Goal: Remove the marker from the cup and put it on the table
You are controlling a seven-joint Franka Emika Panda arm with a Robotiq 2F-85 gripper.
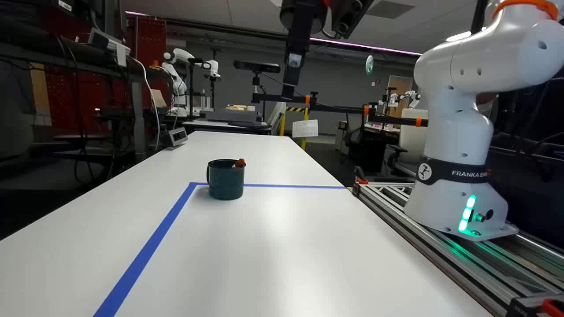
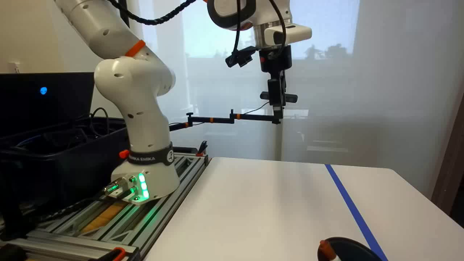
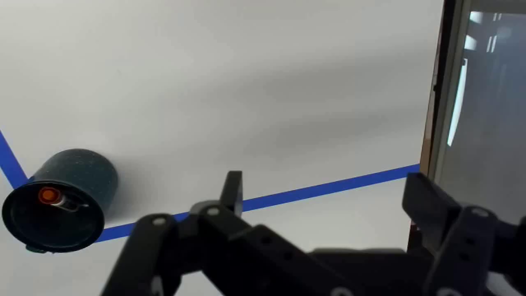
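Observation:
A dark green speckled cup (image 1: 225,184) stands upright on the white table (image 1: 273,255), at a corner of blue tape. It is cut off at the bottom edge of an exterior view (image 2: 357,250) and lies at the lower left of the wrist view (image 3: 82,174). The marker leans inside the cup; its orange-brown end (image 1: 239,163) sticks up at the rim. That end also shows in the wrist view (image 3: 50,195); its lower part is in the cup's shadow. My gripper (image 3: 324,191) is open and empty, high above the table and well away from the cup.
Blue tape lines (image 1: 152,244) mark the table. The robot base stands on a metal rail frame (image 1: 423,237) along one table edge. A jointed black bar with orange clamps (image 2: 214,120) reaches out behind the arm. A small grey box (image 1: 177,137) sits at the table's edge.

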